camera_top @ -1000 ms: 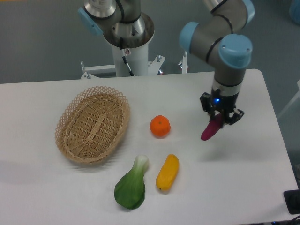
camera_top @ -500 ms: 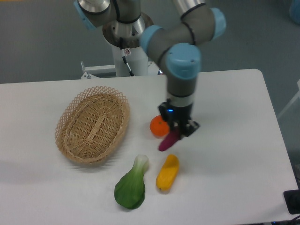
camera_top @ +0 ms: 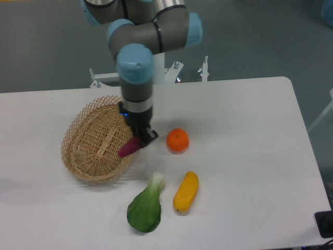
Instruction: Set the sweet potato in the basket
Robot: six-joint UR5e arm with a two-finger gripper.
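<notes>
The magenta-purple sweet potato (camera_top: 128, 148) hangs tilted in my gripper (camera_top: 137, 139), which is shut on its upper end. It hovers over the right side of the oval wicker basket (camera_top: 86, 146), its lower tip pointing down-left into the basket's bowl. The basket lies on the left half of the white table and holds nothing else that I can see. The arm's wrist hides part of the basket's far right rim.
A round orange (camera_top: 177, 140) sits just right of the gripper. A yellow-orange oblong vegetable (camera_top: 186, 191) and a green bok choy (camera_top: 145, 206) lie toward the front. The robot's base (camera_top: 143, 62) stands behind the table.
The arm has swung left across the table, carrying the sweet potato from the right side, past the orange, to above the basket's right side.
</notes>
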